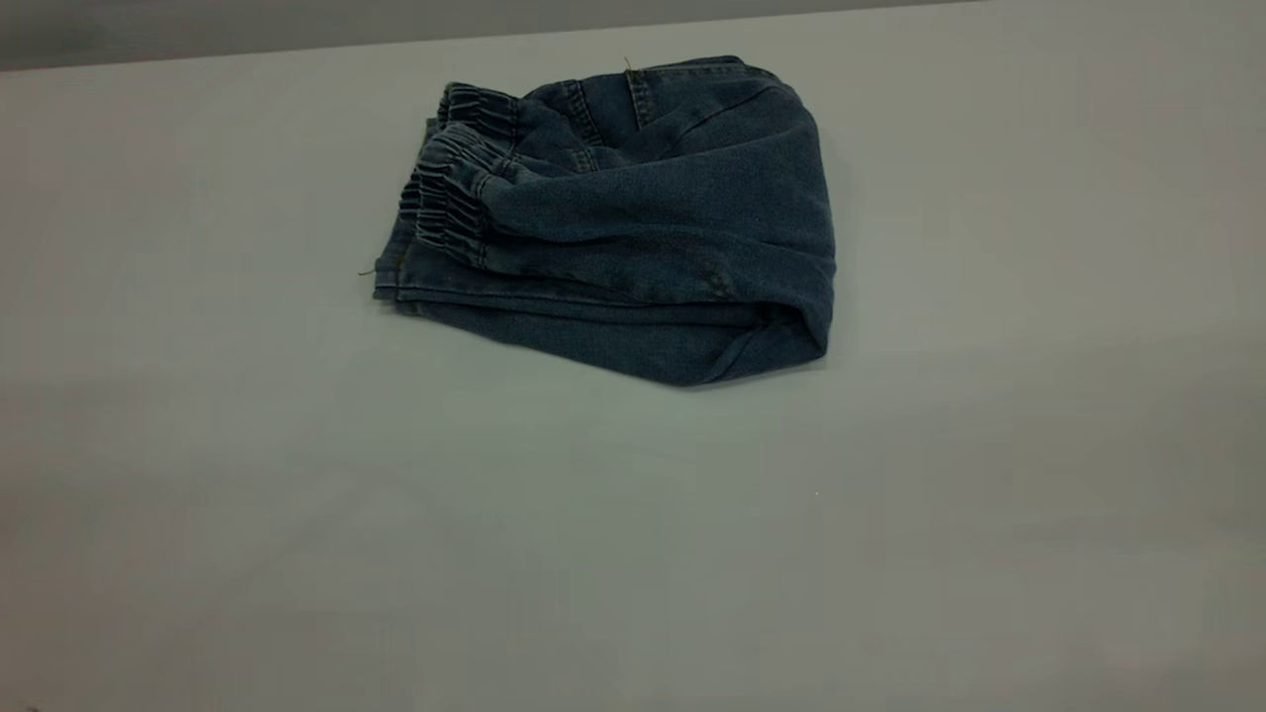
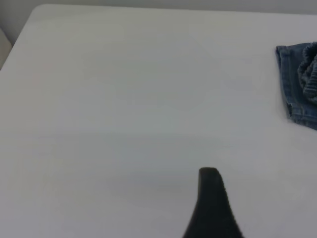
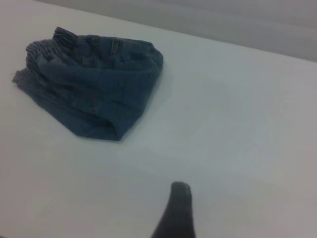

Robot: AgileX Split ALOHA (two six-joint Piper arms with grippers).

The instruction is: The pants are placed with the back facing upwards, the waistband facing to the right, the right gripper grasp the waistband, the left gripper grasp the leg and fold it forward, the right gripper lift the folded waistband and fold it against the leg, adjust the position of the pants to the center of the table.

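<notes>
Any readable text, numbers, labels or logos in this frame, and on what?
None. The folded pants show only plain denim, the gathered waistband and seams; no print faces up in any view.
The table carries no markings.
The dark fingertips in the two wrist views carry no lettering.

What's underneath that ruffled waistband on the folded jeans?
The waistband lies folded over onto the pants. Beneath it a stitched leg hem pokes out, resting on the table. Any layers deeper inside the fold are covered.

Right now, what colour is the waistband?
Dark blue denim, gathered; the waistband shows best in the exterior view.
</notes>
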